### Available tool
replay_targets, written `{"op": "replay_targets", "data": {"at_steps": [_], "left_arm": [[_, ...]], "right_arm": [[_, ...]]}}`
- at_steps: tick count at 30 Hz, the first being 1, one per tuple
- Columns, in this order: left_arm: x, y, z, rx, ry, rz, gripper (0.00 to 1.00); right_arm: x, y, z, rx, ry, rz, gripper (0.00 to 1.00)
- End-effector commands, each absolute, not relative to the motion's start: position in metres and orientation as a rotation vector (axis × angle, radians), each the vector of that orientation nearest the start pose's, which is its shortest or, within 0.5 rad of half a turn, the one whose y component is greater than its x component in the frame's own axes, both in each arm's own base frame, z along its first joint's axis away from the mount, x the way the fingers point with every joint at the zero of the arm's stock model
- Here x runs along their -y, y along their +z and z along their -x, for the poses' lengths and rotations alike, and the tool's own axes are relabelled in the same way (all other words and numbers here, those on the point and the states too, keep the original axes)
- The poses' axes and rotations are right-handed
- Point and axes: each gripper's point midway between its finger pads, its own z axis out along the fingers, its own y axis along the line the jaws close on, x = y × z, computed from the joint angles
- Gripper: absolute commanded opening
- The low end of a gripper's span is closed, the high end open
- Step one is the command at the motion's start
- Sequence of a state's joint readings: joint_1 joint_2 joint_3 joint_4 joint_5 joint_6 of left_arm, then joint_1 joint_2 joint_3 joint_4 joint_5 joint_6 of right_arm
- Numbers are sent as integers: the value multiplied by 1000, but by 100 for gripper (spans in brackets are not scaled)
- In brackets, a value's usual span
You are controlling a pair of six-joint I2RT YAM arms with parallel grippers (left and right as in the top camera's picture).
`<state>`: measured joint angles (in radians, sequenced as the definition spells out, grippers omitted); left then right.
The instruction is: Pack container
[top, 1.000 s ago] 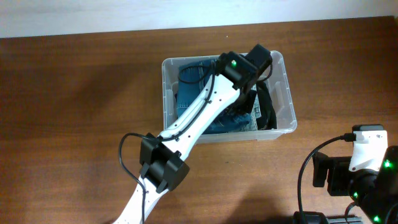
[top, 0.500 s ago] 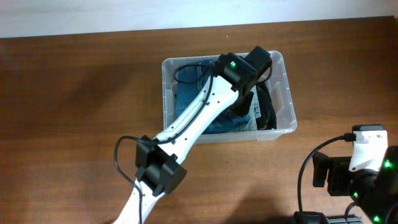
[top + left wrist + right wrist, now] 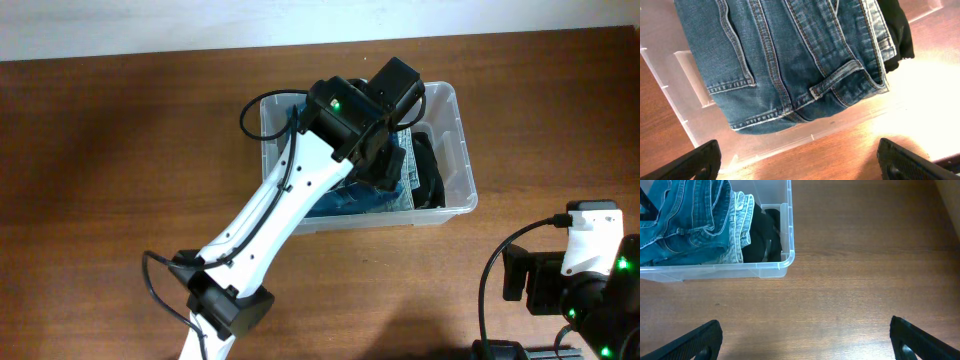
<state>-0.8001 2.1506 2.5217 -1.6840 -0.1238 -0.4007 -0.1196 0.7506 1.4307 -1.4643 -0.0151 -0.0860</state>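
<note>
- Table (image 3: pixel 120 150): brown wood with a fine straight grain, running out of the overhead view on every side but the far one, where a pale strip borders it.
- Left arm (image 3: pixel 290 200): white tubular links with black joints, stretching from the near edge up over the container. Its black wrist block hides the middle of the box from above.
- Container (image 3: pixel 461 150): clear plastic box, rectangular with rounded corners and a rolled rim, standing on the far middle of the table under the left wrist. Moulded ribs show on one inner wall in the left wrist view. Clothing covers its floor.
- Jeans (image 3: pixel 790 50): folded blue denim with tan stitching, a belt loop and a back pocket. They fill most of the box and are cut off at the top of the left wrist view.
- Right arm (image 3: pixel 585 270): black and white, at the near right corner, partly out of the overhead view, well apart from the box.
- Black cloth (image 3: pixel 762 242): soft and dark, tucked between the jeans and one end wall; its shape is hard to make out.
- Left gripper (image 3: pixel 800 165): fingers spread wide above the jeans, holding nothing.
- Right gripper (image 3: pixel 805 340): fingers spread wide over bare wood, holding nothing.
</note>
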Motion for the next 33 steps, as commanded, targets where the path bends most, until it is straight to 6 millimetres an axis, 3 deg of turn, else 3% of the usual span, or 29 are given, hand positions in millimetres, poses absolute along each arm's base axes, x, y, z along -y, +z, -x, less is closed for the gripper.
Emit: {"op": "replay_targets", "data": {"at_steps": [1, 11, 22, 29, 33], "left_arm": [[293, 248, -319, -2788, -56, -546, 99], [301, 248, -311, -2813, -135, -587, 99], [324, 246, -286, -2693, -219, -1096, 99], [329, 281, -283, -2517, -286, -1110, 99], [315, 292, -282, -2445, -314, -1064, 99]], "right_arm": [[16, 325, -152, -2337, -94, -30, 98], [17, 325, -152, -2337, -94, -30, 98], [16, 325, -152, -2337, -94, -30, 98], [16, 325, -152, -2337, -94, -30, 98], [16, 325, -152, -2337, -94, -30, 98]]}}
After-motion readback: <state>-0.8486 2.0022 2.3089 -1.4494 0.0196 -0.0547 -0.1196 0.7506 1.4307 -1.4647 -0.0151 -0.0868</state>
